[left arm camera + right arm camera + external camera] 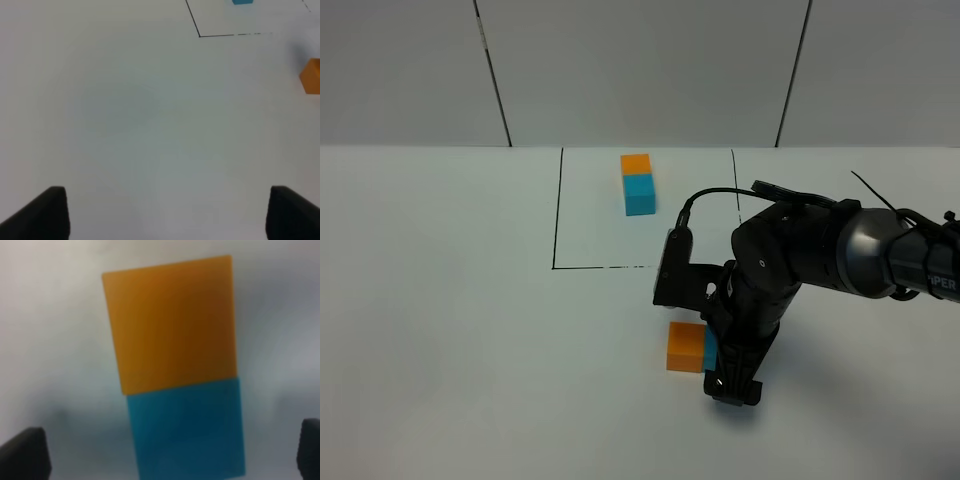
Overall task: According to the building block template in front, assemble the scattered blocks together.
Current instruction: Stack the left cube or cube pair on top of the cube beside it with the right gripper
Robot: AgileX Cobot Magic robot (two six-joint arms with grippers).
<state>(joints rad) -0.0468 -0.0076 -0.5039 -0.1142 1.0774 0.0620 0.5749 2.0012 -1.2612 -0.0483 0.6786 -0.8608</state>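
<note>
Right wrist view: orange cube (170, 322) and cyan cube (187, 430) touching face to face, between jaws of right gripper (167, 455), wide open, empty; template (638, 185) well apart. Left gripper (167, 212) open, empty. Risk: a descending finger may clip and split the pair.

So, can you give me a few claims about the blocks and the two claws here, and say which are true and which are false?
1. The loose orange cube and the loose cyan cube sit touching side by side. True.
2. The right claw is clamped on the cyan cube. False: it is open, its fingers wide apart and clear of both cubes.
3. The small orange-and-cyan template lies inside the black outline. True.
4. The left claw is holding the orange cube. False: it is open with nothing between its fingers, and the cube lies off to one side.
</note>
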